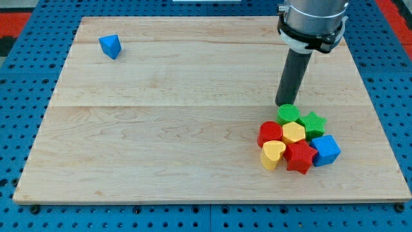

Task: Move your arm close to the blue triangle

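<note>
The blue triangle [110,46] lies alone near the view's top left corner of the wooden board. My tip [284,104] is far from it, at the view's right, just above a cluster of blocks. The tip sits right at the top edge of the green round block [289,113], touching it or nearly so. About half the width of the board lies between the tip and the blue triangle.
The cluster at the view's lower right holds the green round block, a green star [313,123], a yellow hexagon [294,133], a red round block [270,133], a yellow heart [273,154], a red star [299,156] and a blue cube [326,149]. The board [193,129] lies on a blue pegboard.
</note>
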`<state>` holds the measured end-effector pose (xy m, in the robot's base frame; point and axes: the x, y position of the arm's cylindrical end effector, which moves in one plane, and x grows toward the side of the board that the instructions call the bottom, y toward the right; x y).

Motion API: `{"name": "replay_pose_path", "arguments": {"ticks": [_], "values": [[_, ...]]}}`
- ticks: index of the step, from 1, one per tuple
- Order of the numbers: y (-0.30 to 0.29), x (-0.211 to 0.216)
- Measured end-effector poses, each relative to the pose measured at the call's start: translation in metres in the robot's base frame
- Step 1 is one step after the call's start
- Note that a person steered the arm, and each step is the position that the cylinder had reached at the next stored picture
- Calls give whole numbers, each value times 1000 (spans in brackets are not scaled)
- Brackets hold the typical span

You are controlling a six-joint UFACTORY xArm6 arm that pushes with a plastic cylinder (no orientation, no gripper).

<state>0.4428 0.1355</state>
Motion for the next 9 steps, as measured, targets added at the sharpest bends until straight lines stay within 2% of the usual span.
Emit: {"name": "replay_pose_path", "arguments": {"ticks": [2, 3, 5, 6, 7, 8, 9], "values": [[-8, -131], [-77, -190], [-212, -185], [-240, -180], [-252, -122], [-254, -143], [-242, -194]]}}
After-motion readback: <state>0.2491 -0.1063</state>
